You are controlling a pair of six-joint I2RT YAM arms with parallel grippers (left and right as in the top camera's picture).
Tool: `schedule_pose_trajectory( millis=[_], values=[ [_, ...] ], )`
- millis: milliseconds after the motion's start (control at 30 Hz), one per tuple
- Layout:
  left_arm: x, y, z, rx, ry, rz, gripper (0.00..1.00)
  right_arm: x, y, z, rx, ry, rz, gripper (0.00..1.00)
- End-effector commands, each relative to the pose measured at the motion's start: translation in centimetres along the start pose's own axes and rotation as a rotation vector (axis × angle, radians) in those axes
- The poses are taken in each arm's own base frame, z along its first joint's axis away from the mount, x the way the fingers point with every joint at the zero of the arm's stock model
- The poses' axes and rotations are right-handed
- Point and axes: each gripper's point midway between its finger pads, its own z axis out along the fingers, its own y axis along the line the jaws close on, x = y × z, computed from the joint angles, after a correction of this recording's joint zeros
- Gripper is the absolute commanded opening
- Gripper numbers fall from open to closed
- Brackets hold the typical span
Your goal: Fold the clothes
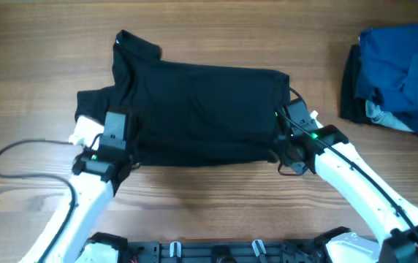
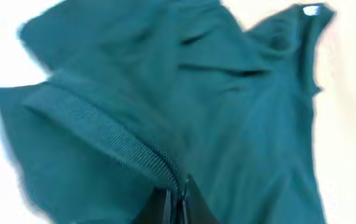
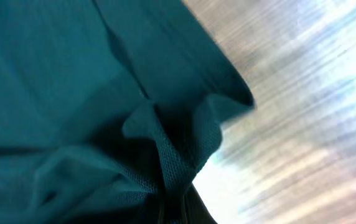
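Observation:
The clothes [image 1: 202, 109] are one black garment spread across the middle of the wooden table, its collar end pointing to the far left. My left gripper [image 1: 118, 126] sits at its left edge, shut on a ribbed hem [image 2: 122, 149]. In the left wrist view the fabric looks teal, and the left gripper [image 2: 177, 200] has its jaws pressed together on that fold. My right gripper [image 1: 282, 123] is at the garment's right edge. The right wrist view shows the right gripper [image 3: 177, 208] shut on a bunched fold of the clothes [image 3: 72, 93]. A small white mark [image 2: 310, 10] shows at the far corner.
A pile of bright blue garments [image 1: 406, 80] lies at the far right of the table. A dark cable [image 1: 19, 150] loops over the wood left of my left arm. Bare table [image 1: 209, 197] lies in front of the garment, and a black rail [image 1: 216, 252] runs along the near edge.

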Motion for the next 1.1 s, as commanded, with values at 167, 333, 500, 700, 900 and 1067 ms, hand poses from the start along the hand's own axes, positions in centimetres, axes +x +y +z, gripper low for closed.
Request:
schedule_pose_trajectory(
  millis=[167,333,500,700,900,1067],
  values=[
    [-0.6,-2.9,2.0,0.066,-0.070,0.117,0.04,-3.3,-0.1,2.6,0.050,-0.137,0.039,0.04],
    [-0.7,-3.0,2.7,0.057,-0.086,0.117,0.04,-4.2,0.4,3.9,0.040,-0.149,0.052,0.04],
    [-0.8,-3.8,2.9,0.089,-0.096,0.104,0.07,-5.0,1.6,3.8,-0.007,-0.177,0.008,0.58],
    [-1.5,-6.4,2.3,0.183,-0.140,0.222,0.65,-5.1,3.7,3.2,-0.077,-0.183,-0.252,1.00],
    [-2.6,-8.3,0.4,0.175,-0.150,0.344,0.99,-3.3,3.5,2.4,-0.092,-0.107,-0.531,0.86],
    [-3.1,-8.1,-1.0,0.124,-0.125,0.367,0.99,-1.9,1.0,2.7,-0.010,-0.024,-0.543,0.70]
  ],
)
